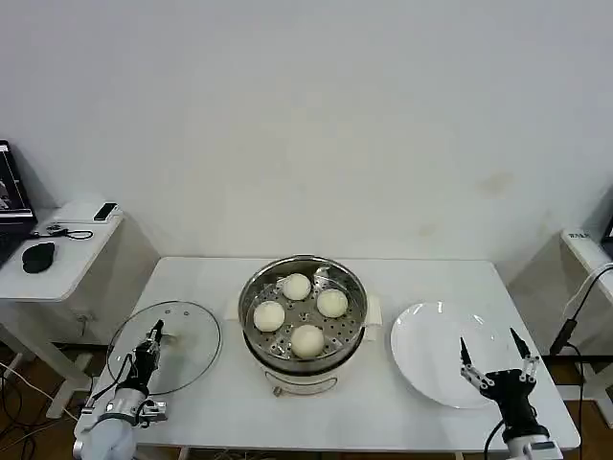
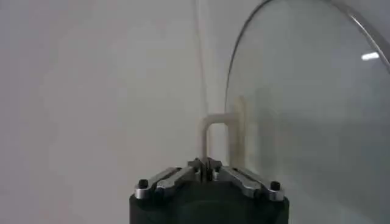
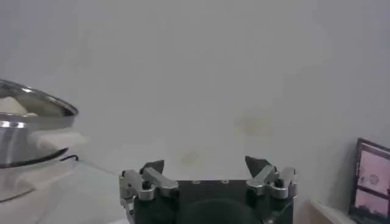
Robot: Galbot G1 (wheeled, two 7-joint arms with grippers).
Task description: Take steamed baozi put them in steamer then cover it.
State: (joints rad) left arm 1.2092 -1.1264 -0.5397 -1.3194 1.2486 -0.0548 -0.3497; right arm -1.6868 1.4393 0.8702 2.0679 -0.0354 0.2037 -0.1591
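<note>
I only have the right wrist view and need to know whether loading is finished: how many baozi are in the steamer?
Observer: Four baozi sit on the perforated tray inside the steamer.
Operator: Is the cover on yet?
Observer: No. The cover is over the table on the robot's left of the steamer, apart from it.
Operator: Does the left arm have it?
Observer: Yes. The left gripper is shut on the cover's bar handle.
</note>
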